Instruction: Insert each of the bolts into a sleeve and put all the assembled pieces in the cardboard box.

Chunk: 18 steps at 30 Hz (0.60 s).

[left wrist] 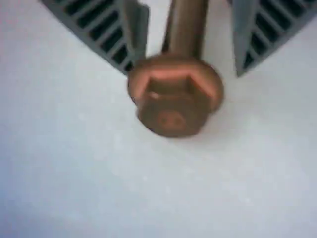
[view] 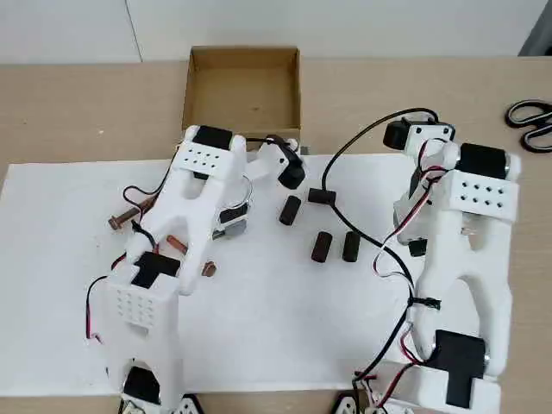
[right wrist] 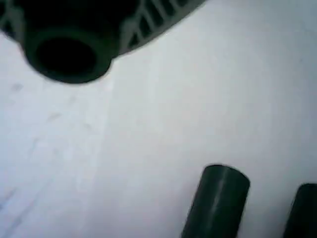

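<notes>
Left gripper (left wrist: 187,63) is down at the white paper (left wrist: 148,193), jaws spread, one ribbed finger on each side of the copper bolt (left wrist: 173,96). No pinch here; there's a gap on both sides of the shank. The hex flange head sticks out on the camera side and the shank runs through between the jaws. So you're on the pick, by my read.

Close slowly and centred. The shank is round, and if one finger lands first I'd expect it to roll or skid on the paper. Bite close behind the flange, so that as much bare shank as possible is free for the sleeve. Lift only once both pads are seated.

Over on the other side, the right gripper (right wrist: 84,20) looks clamped on a black sleeve (right wrist: 67,57), its open bore facing the wrist camera, with two loose sleeves (right wrist: 220,203) lying on the paper close by. That bore is your target, so bring the bolt in along its axis, not at an angle, or the tip will likely catch the rim.

In the high view, spare bolts (view: 125,217) lie by the left arm, two more stray sleeves lie mid-sheet, and the cardboard box (view: 194,86) waits at the far edge of the paper.
</notes>
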Each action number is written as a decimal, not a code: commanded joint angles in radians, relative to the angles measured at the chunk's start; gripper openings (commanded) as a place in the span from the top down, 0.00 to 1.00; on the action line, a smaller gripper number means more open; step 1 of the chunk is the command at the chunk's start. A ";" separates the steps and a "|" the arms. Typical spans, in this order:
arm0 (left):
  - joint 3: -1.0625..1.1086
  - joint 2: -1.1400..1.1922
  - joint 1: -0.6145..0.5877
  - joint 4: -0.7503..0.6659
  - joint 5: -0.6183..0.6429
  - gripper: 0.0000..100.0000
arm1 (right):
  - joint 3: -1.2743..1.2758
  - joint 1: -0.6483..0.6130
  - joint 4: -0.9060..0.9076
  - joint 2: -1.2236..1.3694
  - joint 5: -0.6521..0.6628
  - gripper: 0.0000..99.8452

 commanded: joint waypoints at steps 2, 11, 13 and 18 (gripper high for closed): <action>-0.005 0.023 0.006 -0.023 -0.008 0.88 | -0.006 0.008 -0.001 -0.048 -0.011 1.00; -0.008 0.115 0.003 -0.048 -0.008 0.89 | -0.006 0.005 -0.001 -0.048 -0.008 1.00; -0.008 0.117 0.006 -0.052 -0.008 0.95 | -0.006 0.005 -0.001 -0.050 -0.006 1.00; -0.010 0.106 0.005 -0.052 -0.005 1.00 | -0.011 0.004 -0.001 -0.053 -0.006 1.00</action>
